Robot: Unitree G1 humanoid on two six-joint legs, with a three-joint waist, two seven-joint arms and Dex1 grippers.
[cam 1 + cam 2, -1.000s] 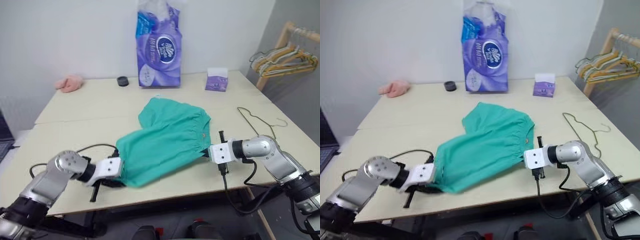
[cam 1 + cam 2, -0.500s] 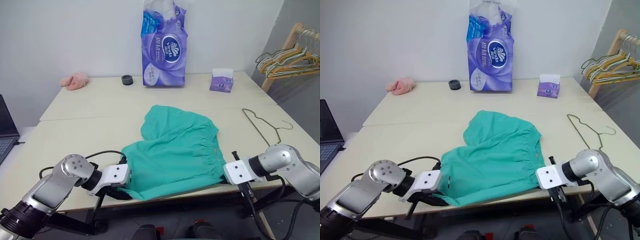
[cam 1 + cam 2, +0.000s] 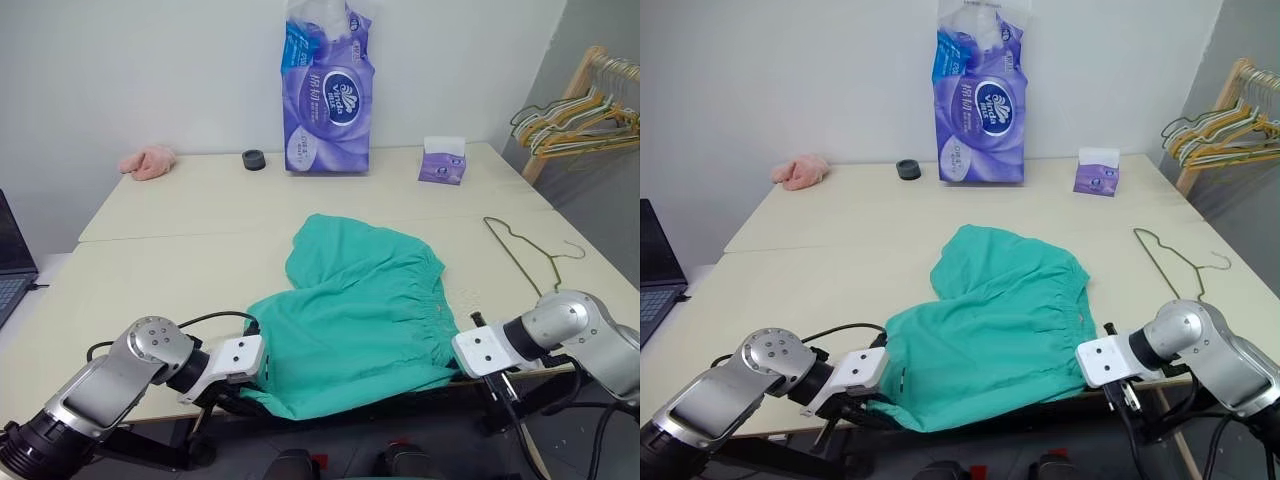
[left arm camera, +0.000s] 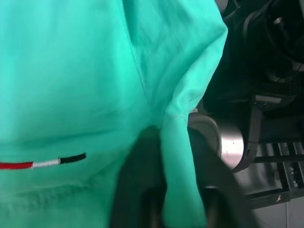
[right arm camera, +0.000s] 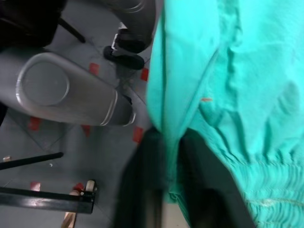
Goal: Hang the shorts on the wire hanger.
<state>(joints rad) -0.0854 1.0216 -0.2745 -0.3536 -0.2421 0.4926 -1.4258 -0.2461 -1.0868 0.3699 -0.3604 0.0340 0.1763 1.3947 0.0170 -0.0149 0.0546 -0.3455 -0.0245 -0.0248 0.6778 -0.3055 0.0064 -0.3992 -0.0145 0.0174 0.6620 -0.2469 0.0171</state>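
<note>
The teal-green shorts (image 3: 360, 300) lie spread on the table (image 3: 150, 250), with their near edge drooping over the front edge. My left gripper (image 3: 252, 385) is at the shorts' near left corner. In the left wrist view a fold of the fabric (image 4: 71, 71) sits pinched between its dark fingers (image 4: 137, 190). My right gripper (image 3: 455, 365) is at the near right corner by the gathered waistband, and its wrist view shows fabric (image 5: 247, 95) clamped between its fingers (image 5: 142, 190). The thin wire hanger (image 3: 520, 245) lies flat on the table to the right of the shorts, apart from both grippers.
A tall purple tissue pack (image 3: 325, 90), a small purple box (image 3: 443, 160), a black roll (image 3: 254, 159) and a pink cloth (image 3: 148, 160) stand along the back. Bunched hangers (image 3: 580, 110) hang on a wooden rack at the far right. A laptop (image 3: 10, 260) is at the left.
Both grippers have drawn the shorts toward the table's front edge, so the near edge now hangs over it. The right arm pulled back the most. The camera view also shifted.
</note>
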